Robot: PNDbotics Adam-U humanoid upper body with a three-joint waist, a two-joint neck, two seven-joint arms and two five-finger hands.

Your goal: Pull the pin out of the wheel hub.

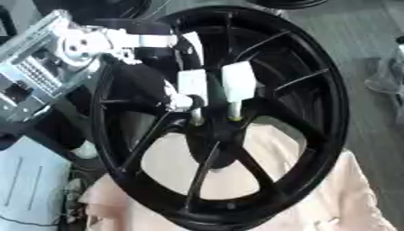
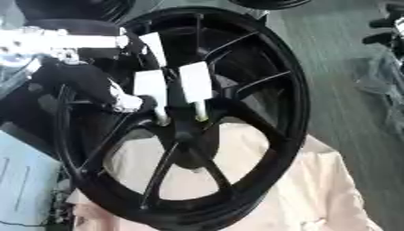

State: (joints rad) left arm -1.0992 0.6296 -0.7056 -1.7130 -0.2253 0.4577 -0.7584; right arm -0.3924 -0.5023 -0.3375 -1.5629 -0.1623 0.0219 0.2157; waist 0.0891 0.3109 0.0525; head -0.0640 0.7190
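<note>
Wheel [image 1: 308, 113], black, with thin spokes, lying tilted on pale pink cloth [image 1: 347, 198] over grey floor [image 1: 371, 40]. Left hand [image 1: 209, 88] reaching in from upper left, over the spokes, down to hub [image 1: 213, 135] at the middle of the wheel. Black-covered fingers [image 2: 195, 82] pointing down side by side, rather straight, with only a narrow gap; tips close to the hub, touching or not, cannot tell. Pale pins clearly seen, upright in the hub under two white blocks. Silver wrist joint [image 1: 79, 45] at upper left. Light blue sheet [image 1: 28, 180] at lower left.
</note>
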